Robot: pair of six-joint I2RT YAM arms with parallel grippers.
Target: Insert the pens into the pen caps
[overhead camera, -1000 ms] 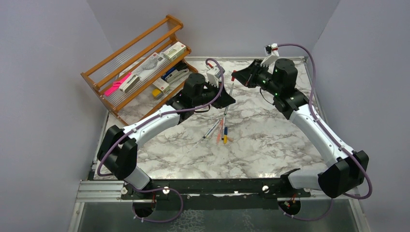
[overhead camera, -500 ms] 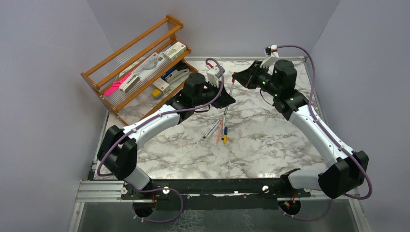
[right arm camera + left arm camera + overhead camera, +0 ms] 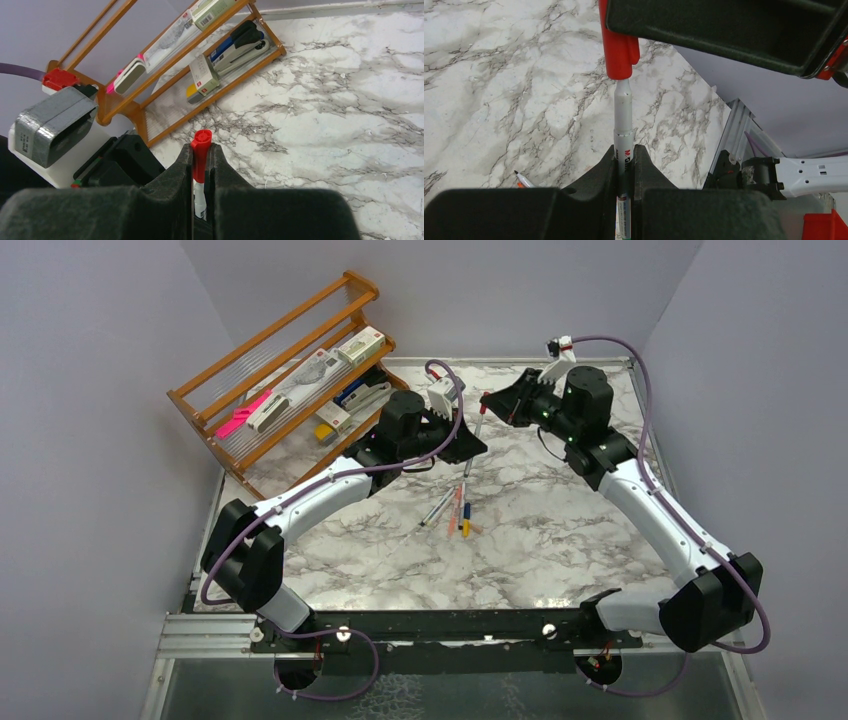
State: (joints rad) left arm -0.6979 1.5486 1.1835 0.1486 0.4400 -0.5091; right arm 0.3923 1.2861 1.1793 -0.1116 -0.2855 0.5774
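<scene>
My left gripper (image 3: 473,447) is shut on a grey-white pen (image 3: 476,432), which it holds above the table with the tip pointing away. In the left wrist view the pen's barrel (image 3: 623,117) rises from my left gripper (image 3: 625,152) into a red pen cap (image 3: 620,50). My right gripper (image 3: 497,400) is shut on that red cap (image 3: 484,397). In the right wrist view the cap (image 3: 201,142) sits between the fingers of my right gripper (image 3: 201,151), with the white barrel (image 3: 199,200) below it. Several more pens (image 3: 453,510) lie on the table.
A wooden rack (image 3: 205,410) with staplers, boxes and a pink bar stands at the back left; it also shows in the right wrist view (image 3: 165,117). The marble table (image 3: 560,530) has a raised metal rim. A loose pen tip (image 3: 521,179) shows below the left gripper.
The right gripper has shifted very slightly with the red cap on the pen's tip. The left arm has held still.
</scene>
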